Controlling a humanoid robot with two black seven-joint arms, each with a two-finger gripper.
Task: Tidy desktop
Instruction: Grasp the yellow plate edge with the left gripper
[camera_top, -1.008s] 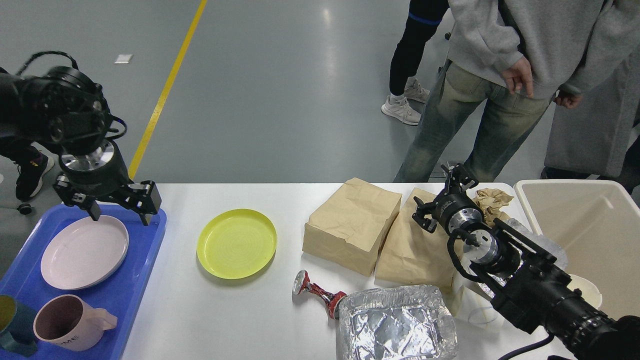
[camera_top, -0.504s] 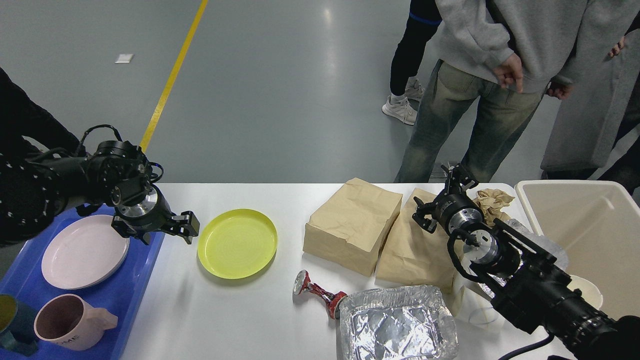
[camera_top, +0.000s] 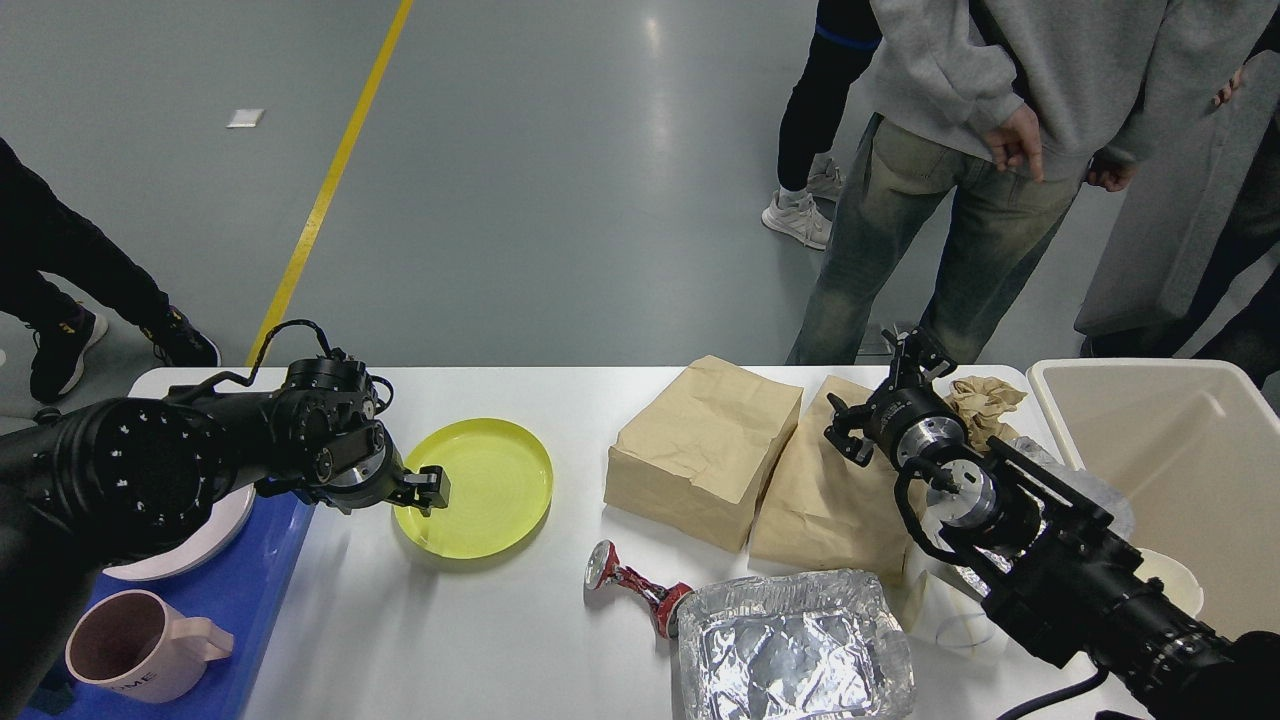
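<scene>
the desktop (camera_top: 480, 630) spans the near scene. the left gripper (camera_top: 428, 490) sits at the left rim of the yellow plate (camera_top: 480, 487); its finger gap cannot be told. the right gripper (camera_top: 905, 375), fingers apart, hangs over the far paper bags (camera_top: 705, 450).

Bright, even overhead light, pretty sharp all over; glare streak on the floor (camera_top: 660, 130), soft shadows on the desktop (camera_top: 480, 630).
</scene>
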